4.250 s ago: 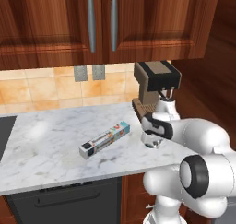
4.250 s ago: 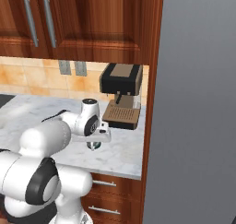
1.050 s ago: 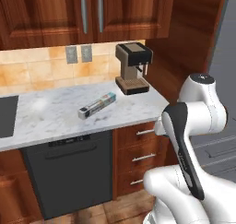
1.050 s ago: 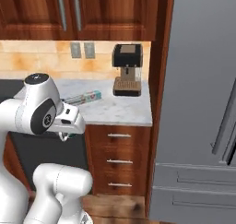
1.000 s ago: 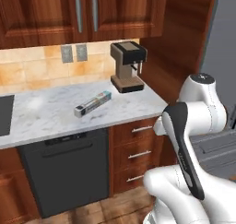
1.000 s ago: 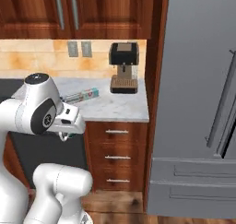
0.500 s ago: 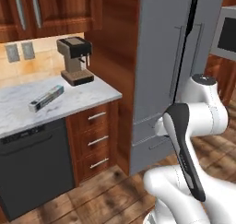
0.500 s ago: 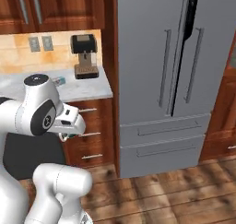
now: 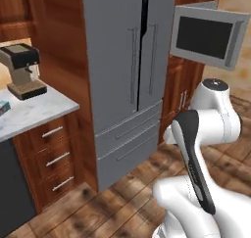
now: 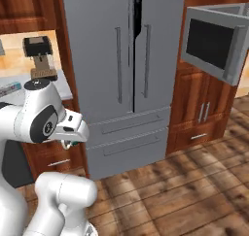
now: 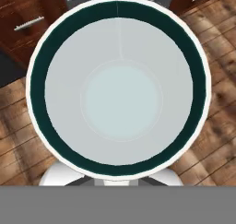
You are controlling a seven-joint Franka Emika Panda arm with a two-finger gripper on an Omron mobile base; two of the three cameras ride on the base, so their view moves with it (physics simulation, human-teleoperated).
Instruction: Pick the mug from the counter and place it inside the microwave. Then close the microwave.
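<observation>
The mug (image 11: pixel 120 87) is seen from straight above in the hand view: a pale whitish bowl with a dark teal inner wall and a white rim. My gripper (image 10: pixel 73 143) hangs low under the folded arm with a bit of teal mug at its tips, and it is shut on the mug. The microwave (image 9: pixel 208 34) is built into the wooden cabinets right of the fridge, and its dark-window door (image 10: pixel 211 43) stands swung open. The marble counter (image 9: pixel 29 109) lies far to the left, away from the gripper.
A tall grey fridge (image 10: pixel 121 60) stands between counter and microwave. A coffee machine (image 9: pixel 22 70) sits on the counter's right end, with a foil-wrap box (image 10: pixel 9 89) further left. Wooden drawers (image 9: pixel 54 158) lie under the counter and wood floor (image 10: pixel 185 191) stretches ahead.
The base has swung to the right, so both base views have swept from the counter to the fridge and the open microwave. The arm keeps its folded pose with the mug.
</observation>
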